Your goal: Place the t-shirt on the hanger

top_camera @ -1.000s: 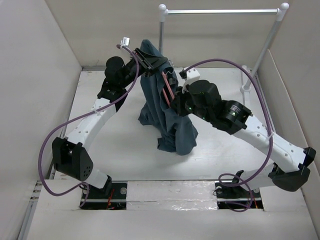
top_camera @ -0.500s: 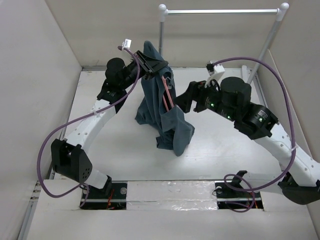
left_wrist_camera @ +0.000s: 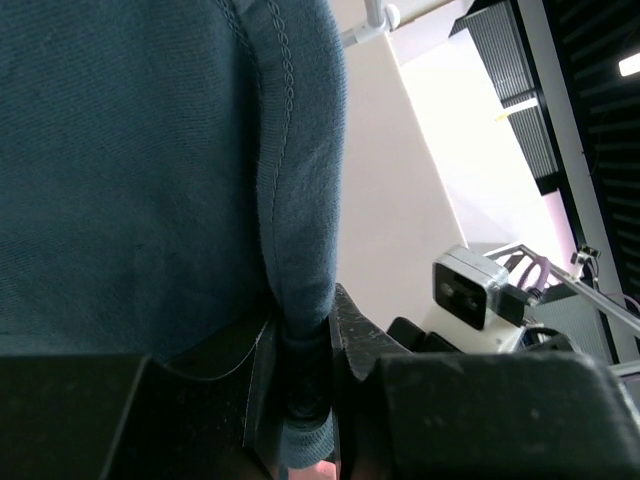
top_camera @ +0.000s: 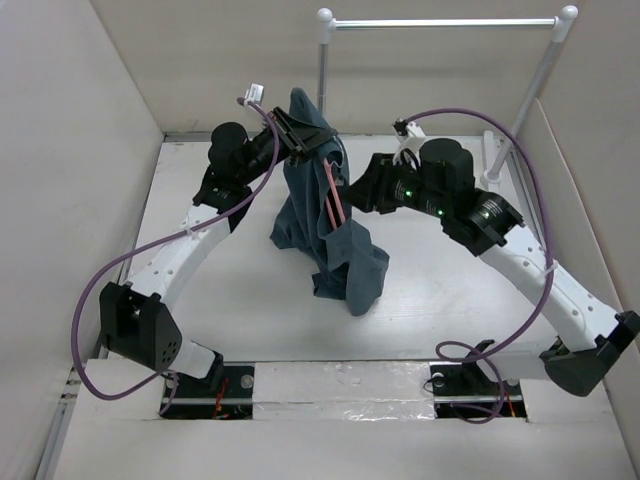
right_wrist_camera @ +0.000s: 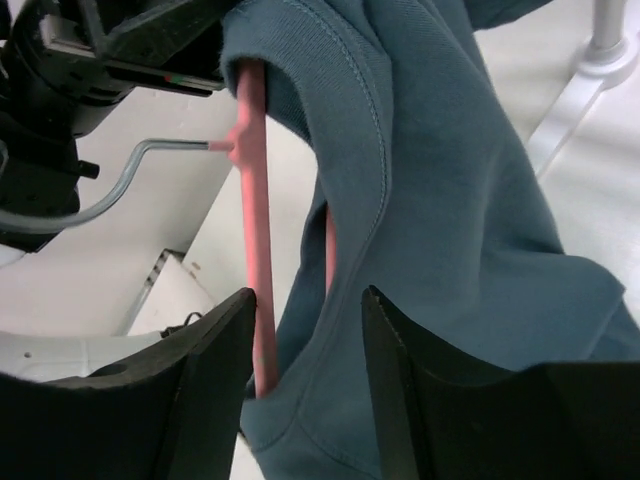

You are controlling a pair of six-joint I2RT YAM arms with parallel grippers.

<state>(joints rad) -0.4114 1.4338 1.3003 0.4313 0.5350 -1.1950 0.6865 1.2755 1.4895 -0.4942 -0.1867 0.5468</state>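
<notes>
The blue t-shirt (top_camera: pixel 318 215) hangs from my left gripper (top_camera: pixel 300 135), its lower end bunched on the table. In the left wrist view the left gripper (left_wrist_camera: pixel 305 370) is shut on a folded hem of the t-shirt (left_wrist_camera: pixel 130 170). The salmon-pink hanger (top_camera: pixel 332 195) sits partly inside the shirt. In the right wrist view its bar (right_wrist_camera: pixel 255 250) and silver hook (right_wrist_camera: pixel 140 165) show, with the t-shirt (right_wrist_camera: pixel 450 200) draped over one side. My right gripper (right_wrist_camera: pixel 305 340) is open around the shirt's edge and the bar; it also shows in the top view (top_camera: pixel 360 192).
A white clothes rack with a metal bar (top_camera: pixel 440 22) stands at the back right, its post base (right_wrist_camera: pixel 610 45) on the table. Beige walls close in the left, back and right sides.
My right gripper stayed close to the shirt while its arm swung out to the right, then partway back. The shirt's lower part slumped a little. The left gripper stayed.
</notes>
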